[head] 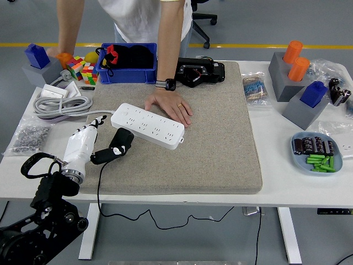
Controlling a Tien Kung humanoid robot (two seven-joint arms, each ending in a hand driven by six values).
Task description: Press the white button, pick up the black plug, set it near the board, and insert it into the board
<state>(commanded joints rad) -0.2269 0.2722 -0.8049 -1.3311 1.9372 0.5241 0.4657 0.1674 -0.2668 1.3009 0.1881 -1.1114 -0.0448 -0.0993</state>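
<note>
Beside board (147,126), plug (121,141) not gripped.

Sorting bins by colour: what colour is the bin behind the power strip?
Blue bin, clearest in the head view.

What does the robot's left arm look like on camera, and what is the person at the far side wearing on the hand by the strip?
The left hand has a white shell with black fingertips and thumb; behind it, a silver wrist ring, black jointed arm and looped black cable. The person's hand wears a ring and a black wristwatch; a white shirt shows above.
</note>
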